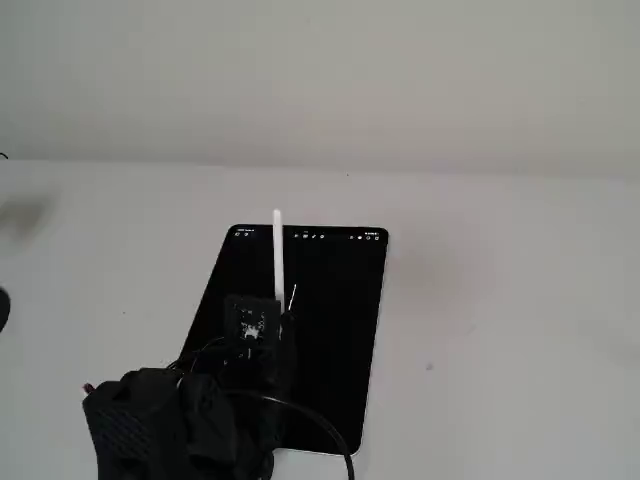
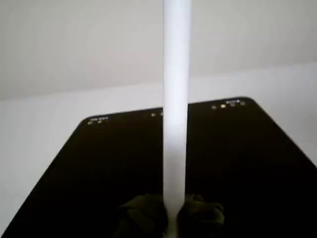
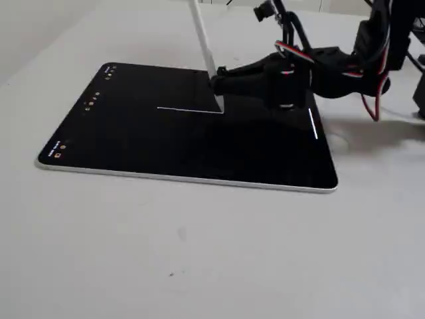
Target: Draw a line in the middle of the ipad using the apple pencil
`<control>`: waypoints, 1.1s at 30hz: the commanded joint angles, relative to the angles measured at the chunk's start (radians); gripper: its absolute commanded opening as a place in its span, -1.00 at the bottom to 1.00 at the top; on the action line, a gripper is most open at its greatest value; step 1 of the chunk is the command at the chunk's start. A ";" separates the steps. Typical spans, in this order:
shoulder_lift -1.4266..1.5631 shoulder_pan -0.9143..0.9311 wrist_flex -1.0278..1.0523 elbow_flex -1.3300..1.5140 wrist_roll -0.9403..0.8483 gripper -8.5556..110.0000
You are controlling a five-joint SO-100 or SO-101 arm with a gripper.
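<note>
The worktop (image 3: pixel 199 252) lies bare on every side of the ipad (image 3: pixel 133 143), giving open passage all around it. Over the screen, the only obstructions are the end effector (image 3: pixel 220 85) and the apple pencil (image 3: pixel 203 36) clamped in it, leaning up over the middle. The screen half toward the toolbar icons (image 3: pixel 93 100) is unobstructed.

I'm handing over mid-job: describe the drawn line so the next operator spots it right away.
Find the ipad, the black slab flat on the pale table. On its screen, the line is a thin white stroke ending at the tip of the apple pencil held in the claw. Unlike the tiny edge icons, it is one continuous mark.
</note>
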 commanded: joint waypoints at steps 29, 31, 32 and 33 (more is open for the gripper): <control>1.247 0.100 1.293 -0.095 0.548 -0.86; 1.350 0.114 1.436 -0.104 0.640 -0.86; 1.396 0.121 1.519 -0.117 0.686 -0.86; 1.440 0.135 1.592 -0.127 0.742 -0.86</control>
